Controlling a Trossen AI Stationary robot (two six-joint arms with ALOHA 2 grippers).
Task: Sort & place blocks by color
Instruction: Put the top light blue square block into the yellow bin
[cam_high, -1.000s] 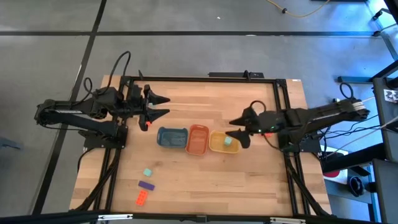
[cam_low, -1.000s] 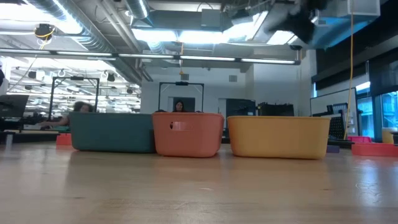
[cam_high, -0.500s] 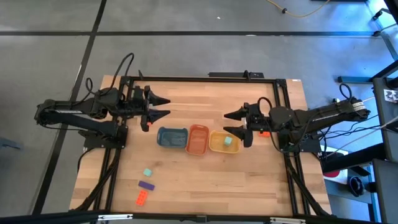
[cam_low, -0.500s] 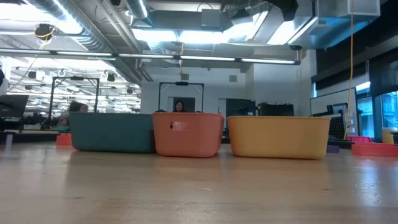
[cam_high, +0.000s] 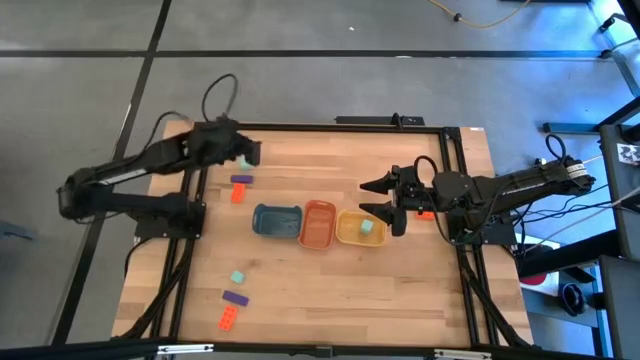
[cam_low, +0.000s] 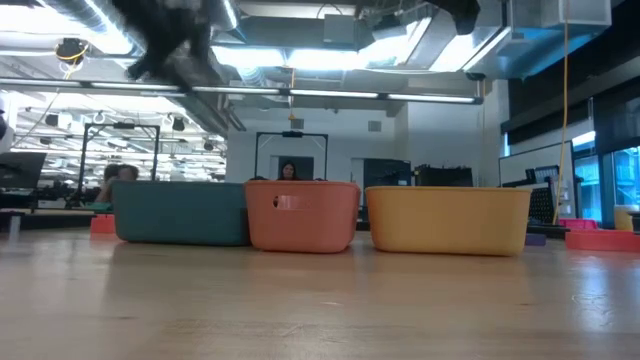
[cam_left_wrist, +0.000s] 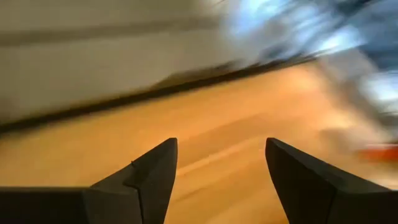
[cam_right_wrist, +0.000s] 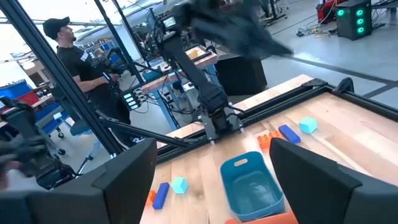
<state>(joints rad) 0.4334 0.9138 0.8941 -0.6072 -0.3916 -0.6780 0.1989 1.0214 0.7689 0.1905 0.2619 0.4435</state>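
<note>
The left gripper (cam_high: 243, 152) has swung away from its earlier spot toward the table's far left corner, fingers (cam_left_wrist: 152, 176) spread and empty; its wrist view is smeared. The right gripper (cam_high: 381, 197) is unchanged beside the yellow tray (cam_high: 350, 238), fingers parted, holding nothing. A mint block (cam_high: 367, 227) lies in that tray; mint (cam_high: 238, 277), purple (cam_high: 235, 298) and orange-red (cam_high: 229, 319) blocks lie near the front edge

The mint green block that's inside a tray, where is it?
In the high view the mint green block lies inside the yellow tray, the tray at the right end of the row, just beside the right gripper.
</note>
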